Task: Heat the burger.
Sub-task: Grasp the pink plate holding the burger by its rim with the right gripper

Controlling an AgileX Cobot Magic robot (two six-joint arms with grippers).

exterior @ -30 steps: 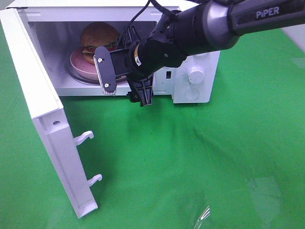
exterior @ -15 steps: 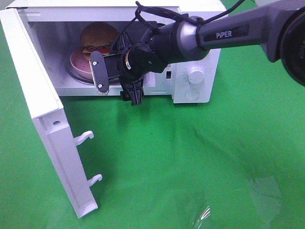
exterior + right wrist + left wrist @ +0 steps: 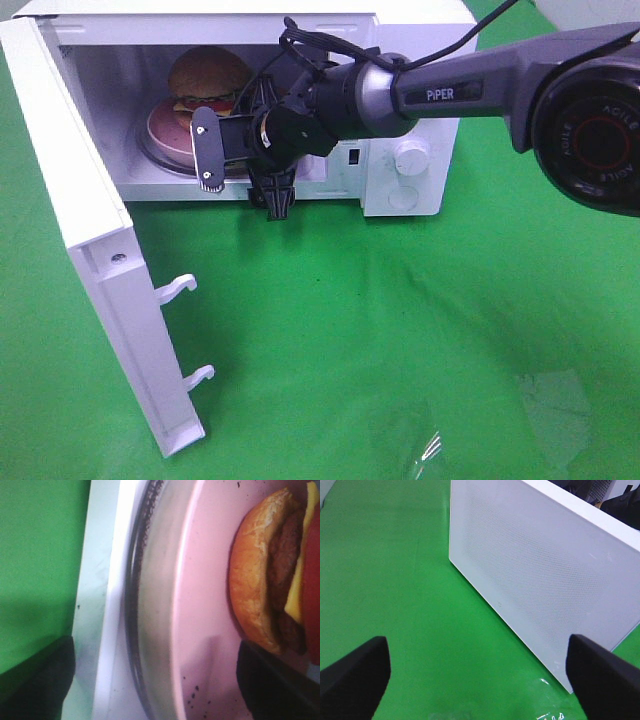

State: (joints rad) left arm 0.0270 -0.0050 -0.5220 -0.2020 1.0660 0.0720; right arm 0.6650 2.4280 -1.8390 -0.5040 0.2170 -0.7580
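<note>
Since a second ago the right arm has swung left and farther in, bringing the right pincer (image 3: pixel 240 165) to the mouth of the microwave (image 3: pixel 415 95); its jaws are spread and hold nothing. The burger (image 3: pixel 205 80) sits on the pink plate (image 3: pixel 165 130) at the left of the cavity, just beyond the pincer. The plate rests on the glass turntable (image 3: pixel 152 605). The open door (image 3: pixel 95 250) stands out toward the near left, its two latch hooks (image 3: pixel 175 288) pointing right. The left pincer (image 3: pixel 480 675) hovers outside that door, jaws spread and empty. A green cloth (image 3: pixel 400 340) covers the bench; a scrap of clear film (image 3: pixel 430 448) lies at its near edge.
</note>
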